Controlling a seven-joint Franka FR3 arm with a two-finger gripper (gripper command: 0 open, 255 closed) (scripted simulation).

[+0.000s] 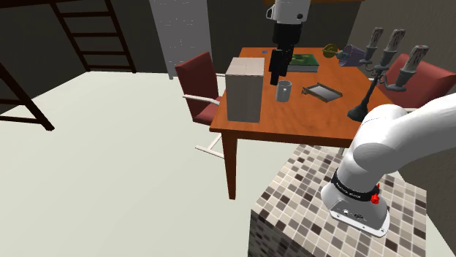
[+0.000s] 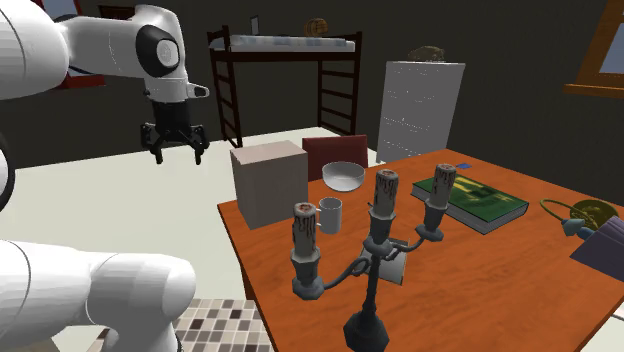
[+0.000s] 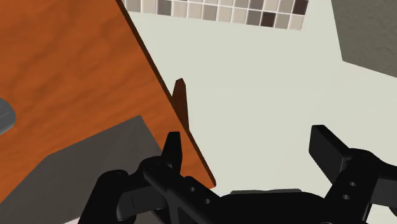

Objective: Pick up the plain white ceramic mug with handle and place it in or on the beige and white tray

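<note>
The mug (image 1: 283, 90) looks pale grey and stands upright on the wooden table (image 1: 292, 124), between a tall box and the tray (image 1: 322, 92). The tray is a flat, dark-rimmed rectangle on the shoulder view's right of the mug. In the second exterior view the mug (image 2: 329, 214) stands behind the candelabra, its handle toward the box. My black gripper (image 1: 276, 78) hangs high in the air, well above the mug, and is open. It (image 2: 175, 151) sits at that view's left of the box, out past the table's edge. In the wrist view my gripper (image 3: 251, 153) holds nothing, with the table edge (image 3: 159, 83) and floor below.
A tall grey-beige box (image 1: 245, 89) stands close to the mug. A black candelabra (image 2: 370, 260), a green book (image 2: 470, 197) and a white bowl (image 2: 343, 176) also occupy the table. Red chairs (image 1: 199, 80) flank it. The tiled stand (image 1: 314, 204) is near the table's front edge.
</note>
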